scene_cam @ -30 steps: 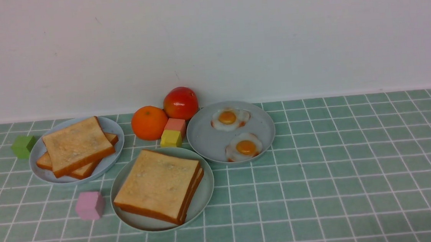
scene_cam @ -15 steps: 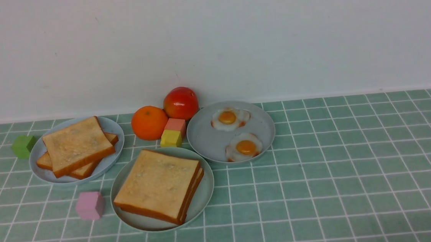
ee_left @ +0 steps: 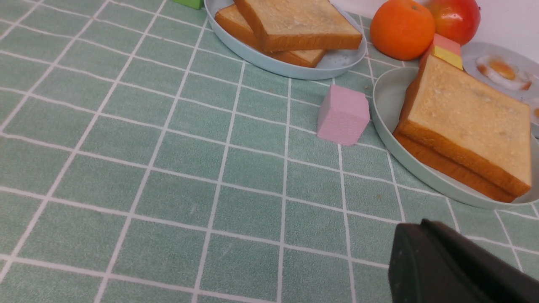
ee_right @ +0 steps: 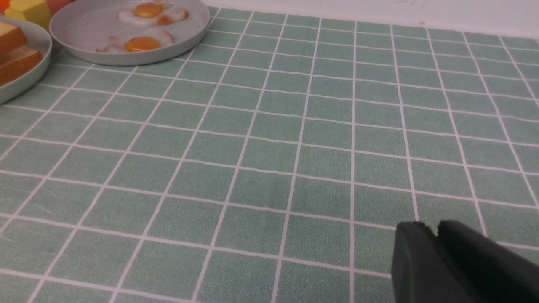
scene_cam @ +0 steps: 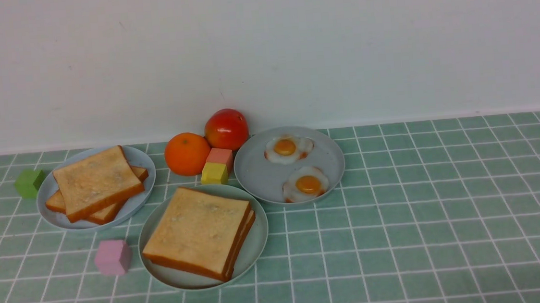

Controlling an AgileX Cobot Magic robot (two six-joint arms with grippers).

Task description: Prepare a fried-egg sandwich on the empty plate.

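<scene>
Golden toast (scene_cam: 199,231), mint plate (scene_cam: 257,239), pink cube (scene_cam: 112,257), green white-gridded tablecloth (scene_cam: 424,216).

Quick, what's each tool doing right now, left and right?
Left tool: closed, holding nothing.
Right tool: nearly closed with only a slit between its sides, holding nothing.

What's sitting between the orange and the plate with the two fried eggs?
Two small blocks: a pink-orange block with a yellow block before it, seen in the front view.

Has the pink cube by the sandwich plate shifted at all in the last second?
No. In the front view the pink cube sits on the same tile lines, just left of the mint-green plate, exactly as before.
</scene>
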